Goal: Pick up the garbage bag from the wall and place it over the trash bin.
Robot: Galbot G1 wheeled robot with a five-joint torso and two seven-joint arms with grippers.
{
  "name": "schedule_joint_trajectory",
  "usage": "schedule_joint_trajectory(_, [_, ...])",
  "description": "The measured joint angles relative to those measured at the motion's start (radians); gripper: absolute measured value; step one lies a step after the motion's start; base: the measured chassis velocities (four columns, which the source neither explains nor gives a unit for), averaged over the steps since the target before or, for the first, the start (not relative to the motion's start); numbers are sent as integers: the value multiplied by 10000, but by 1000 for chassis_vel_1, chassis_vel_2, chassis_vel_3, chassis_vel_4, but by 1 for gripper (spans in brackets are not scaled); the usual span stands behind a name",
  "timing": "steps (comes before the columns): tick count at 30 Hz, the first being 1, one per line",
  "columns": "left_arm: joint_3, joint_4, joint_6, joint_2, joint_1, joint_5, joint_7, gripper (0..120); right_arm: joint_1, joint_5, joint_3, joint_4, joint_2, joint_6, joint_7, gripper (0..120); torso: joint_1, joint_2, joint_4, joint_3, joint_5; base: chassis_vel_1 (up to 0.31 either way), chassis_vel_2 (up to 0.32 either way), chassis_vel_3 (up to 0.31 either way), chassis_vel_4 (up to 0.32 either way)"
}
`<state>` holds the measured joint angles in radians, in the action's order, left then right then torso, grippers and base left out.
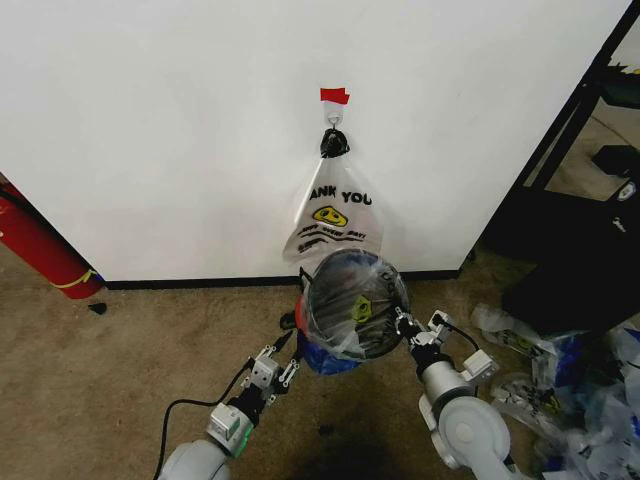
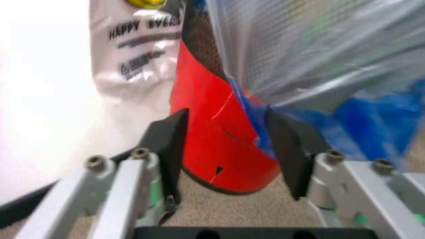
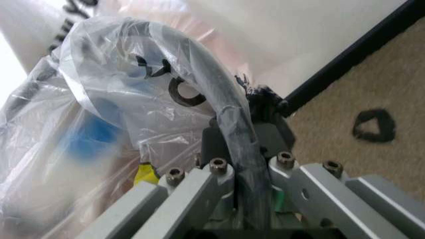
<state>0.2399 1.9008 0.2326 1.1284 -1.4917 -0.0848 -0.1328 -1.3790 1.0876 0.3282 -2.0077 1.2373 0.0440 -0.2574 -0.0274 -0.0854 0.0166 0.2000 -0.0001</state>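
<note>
"THANK YOU" bag [image 1: 335, 215], wall hook [image 1: 334, 133]

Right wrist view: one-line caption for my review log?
Right gripper shut on the bag-covered rim of the trash bin, garbage bag draped over it.
</note>
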Motion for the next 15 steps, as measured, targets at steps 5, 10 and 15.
schedule_joint_trajectory(5, [67, 498, 148, 0, -522, 332, -166, 71, 134, 149, 69, 154, -2, -220, -32, 0, 0, -2, -2, 0, 1, 0, 0, 0, 0])
schedule_joint_trajectory(10, [-104, 813, -25, -51, -806, -204, -257, 88, 151, 237, 56, 150, 8, -281, -8, 0, 0, -2, -1, 0, 2, 0, 0, 0, 0])
schedule_joint_trajectory(15, [-457, 976, -682, 83, -755, -1456, 153, 99, 95, 243, -64, 75, 60, -283, 42, 0, 0, -2, -2, 0, 1, 0, 0, 0, 0])
